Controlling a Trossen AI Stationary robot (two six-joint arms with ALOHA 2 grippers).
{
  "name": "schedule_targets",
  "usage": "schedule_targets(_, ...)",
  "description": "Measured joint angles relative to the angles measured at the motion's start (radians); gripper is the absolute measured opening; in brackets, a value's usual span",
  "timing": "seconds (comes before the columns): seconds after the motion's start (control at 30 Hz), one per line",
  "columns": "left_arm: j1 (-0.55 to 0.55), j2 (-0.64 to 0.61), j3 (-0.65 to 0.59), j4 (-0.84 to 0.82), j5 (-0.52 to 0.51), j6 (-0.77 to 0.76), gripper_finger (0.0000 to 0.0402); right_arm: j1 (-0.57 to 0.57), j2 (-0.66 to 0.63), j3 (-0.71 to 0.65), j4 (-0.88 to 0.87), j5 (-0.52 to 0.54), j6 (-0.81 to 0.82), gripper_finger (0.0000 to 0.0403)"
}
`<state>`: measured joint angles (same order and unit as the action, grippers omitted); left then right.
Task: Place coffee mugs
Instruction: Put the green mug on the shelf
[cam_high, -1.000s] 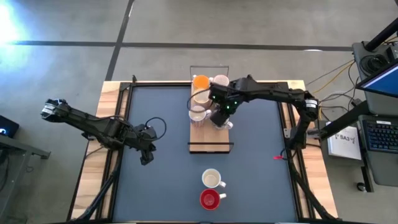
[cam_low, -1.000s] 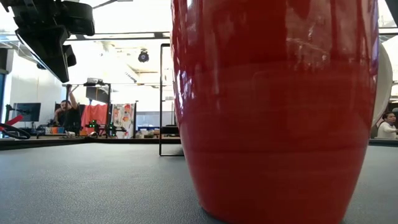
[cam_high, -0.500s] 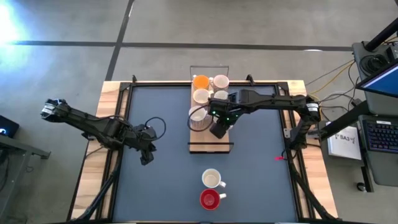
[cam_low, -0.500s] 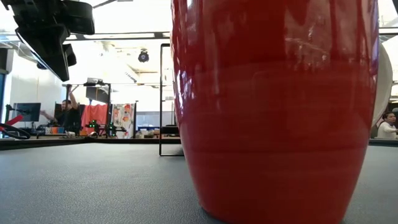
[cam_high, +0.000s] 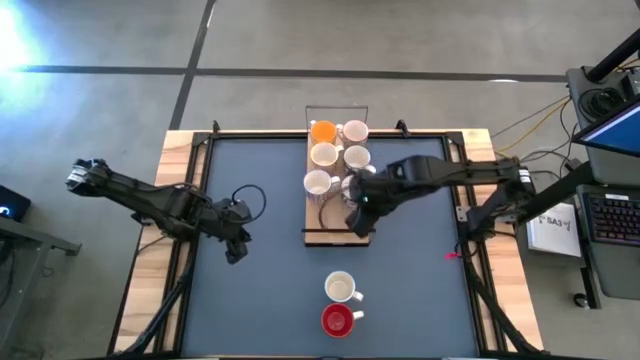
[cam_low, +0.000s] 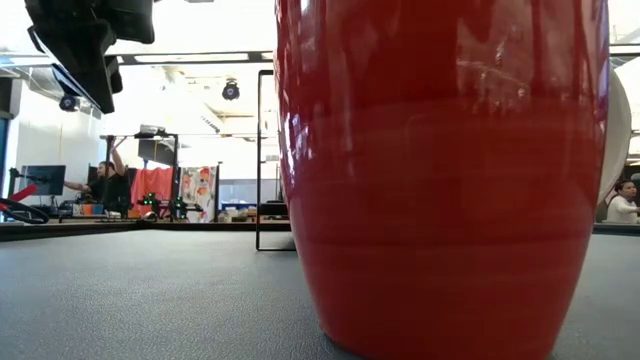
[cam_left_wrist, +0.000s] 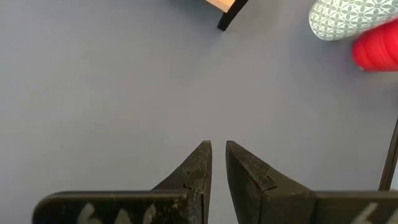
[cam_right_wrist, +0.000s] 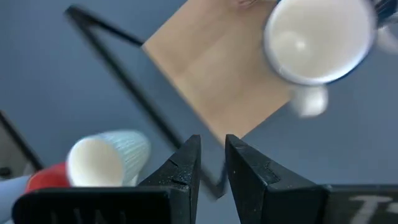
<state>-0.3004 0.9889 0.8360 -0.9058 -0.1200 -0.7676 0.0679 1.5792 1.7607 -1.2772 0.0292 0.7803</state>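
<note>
Several coffee mugs stand mouth up in two rows on the far part of the wooden board (cam_high: 325, 218): an orange one (cam_high: 322, 131) and white ones, the nearest (cam_high: 350, 186) also in the right wrist view (cam_right_wrist: 320, 40). A cream mug (cam_high: 341, 288) and a red mug (cam_high: 338, 320) stand on the mat near the table's near edge. My right gripper (cam_high: 353, 224) (cam_right_wrist: 212, 146) hangs over the board's bare near end, its fingers a narrow gap apart and holding nothing. My left gripper (cam_high: 236, 252) (cam_left_wrist: 218, 149) hovers shut over the mat at the left.
A thin black frame (cam_high: 337, 108) rises at the board's far end. The red mug (cam_low: 440, 180) fills most of the low view. Bare grey mat (cam_high: 270, 300) lies between the left gripper and the two loose mugs. Wooden table rails (cam_high: 180, 150) border the mat.
My right gripper has gone from over the mugs at the board's middle toward the table's near edge and risen a little. A white mug now shows on the board where it was. The mugs on the mat have kept their places.
</note>
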Motion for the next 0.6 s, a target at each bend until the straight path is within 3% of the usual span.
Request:
schedule_targets(0.3,0.000,0.031,0.001,0.048,-0.001,-0.091,0.0029,0.186,0.008,0.000,0.005,-0.003,0.200,0.0062)
schedule_targets(0.6,0.000,0.032,0.001,0.054,-0.001,-0.196,0.0029,0.269,0.055,0.000,0.012,0.042,0.306,0.0060)
